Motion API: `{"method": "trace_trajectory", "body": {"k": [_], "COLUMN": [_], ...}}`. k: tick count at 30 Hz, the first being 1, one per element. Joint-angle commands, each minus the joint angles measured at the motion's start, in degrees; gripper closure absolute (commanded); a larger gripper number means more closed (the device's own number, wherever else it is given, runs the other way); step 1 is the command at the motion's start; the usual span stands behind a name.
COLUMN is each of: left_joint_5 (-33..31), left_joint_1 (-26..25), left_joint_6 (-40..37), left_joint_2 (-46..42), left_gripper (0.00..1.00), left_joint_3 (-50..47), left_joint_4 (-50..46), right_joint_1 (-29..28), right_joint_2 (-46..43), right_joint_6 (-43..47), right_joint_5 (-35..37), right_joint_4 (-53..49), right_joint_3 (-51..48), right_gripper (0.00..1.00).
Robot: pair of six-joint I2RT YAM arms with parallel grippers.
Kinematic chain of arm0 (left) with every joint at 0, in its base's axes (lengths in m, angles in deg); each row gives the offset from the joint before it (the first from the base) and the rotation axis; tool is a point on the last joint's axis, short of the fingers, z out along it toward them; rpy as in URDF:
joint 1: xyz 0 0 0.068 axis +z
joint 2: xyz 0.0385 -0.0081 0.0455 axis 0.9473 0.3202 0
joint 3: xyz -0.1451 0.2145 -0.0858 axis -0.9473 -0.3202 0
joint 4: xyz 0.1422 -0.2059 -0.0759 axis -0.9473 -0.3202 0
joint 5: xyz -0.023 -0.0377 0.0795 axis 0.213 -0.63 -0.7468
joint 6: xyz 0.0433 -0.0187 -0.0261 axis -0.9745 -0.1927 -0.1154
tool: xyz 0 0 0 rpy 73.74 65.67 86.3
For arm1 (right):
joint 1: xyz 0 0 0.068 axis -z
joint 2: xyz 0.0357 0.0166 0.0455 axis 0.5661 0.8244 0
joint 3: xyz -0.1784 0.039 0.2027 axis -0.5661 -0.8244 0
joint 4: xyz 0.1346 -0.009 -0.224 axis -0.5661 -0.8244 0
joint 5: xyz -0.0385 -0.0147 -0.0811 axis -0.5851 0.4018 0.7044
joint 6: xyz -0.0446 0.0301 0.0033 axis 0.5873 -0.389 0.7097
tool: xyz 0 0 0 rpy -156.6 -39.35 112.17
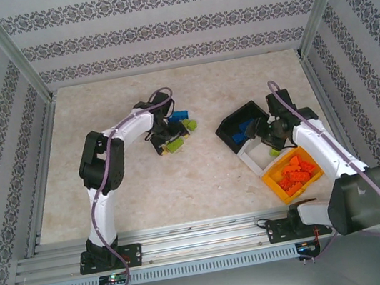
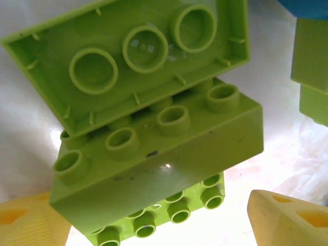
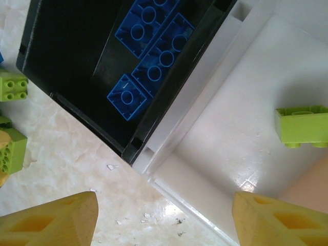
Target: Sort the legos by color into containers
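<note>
We see the L gripper [image 1: 166, 140] low over the loose pile [image 1: 174, 132] mid-table, left of the bins. Its jaws stand wide apart. In the wrist view the yellow fingertips [image 2: 287, 220] sit either side of three lime bricks [image 2: 154, 148] stacked loosely, and the right tip is clear of them, so nothing's gripped. Top brick is tilted w/ its hollow underside to the cam; the two below show studs. From above, the pile also has a blue brick [image 1: 181, 116] on its far side.

R gripper [image 1: 271, 142] hangs over the white bin [image 1: 252, 159], jaws open & empty, w/ the bin's corner and bare table btwn its tips. One lime brick [image 3: 302, 125] lies in the white bin. Black bin [image 1: 231, 116], hard against the white one on its far-left side, holds blue bricks [image 3: 151, 56]. Orange bin [image 1: 276, 191], nearest & rightmost, holds the orange-red bricks [image 1: 296, 171]. Stray limes [image 3: 13, 87] lie on the table left of the black bin.
</note>
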Motion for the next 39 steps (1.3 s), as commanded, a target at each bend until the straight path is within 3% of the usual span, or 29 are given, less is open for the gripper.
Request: {"method": "trace_trajectory", "body": {"k": [1, 19, 27, 35, 39], "left_joint_5": [-0.6, -5.0, -4.7, -4.6, -0.6], "left_joint_1": [1.2, 1.0, 1.7, 2.0, 1.8], "left_joint_6": [2.6, -1.3, -3.9, -5.9, -6.9], "left_joint_2": [1.5, 7.4, 2.1, -4.2, -8.6], "left_gripper": [0.13, 0.16, 0.29, 0.32, 0.32], "left_joint_3": [1.1, 4.4, -2.5, -4.3, -5.8], "left_joint_4": [-1.3, -11.8, -11.6, -11.2, -6.9], "right_joint_1": [-0.4, -0.3, 0.0, 0.0, 0.0], "right_joint_2": [1.5, 9.6, 8.4, 6.6, 5.0], "right_joint_6": [0.6, 0.3, 1.3, 0.9, 1.7], "right_joint_5": [0.3, -3.6, -2.6, -2.1, -1.0], "right_joint_4": [1.4, 11.5, 10.2, 8.4, 5.6], "right_joint_3": [1.1, -2.0, -1.5, -0.5, 0.9], "right_gripper": [0.29, 0.29, 0.29, 0.29, 0.29]}}
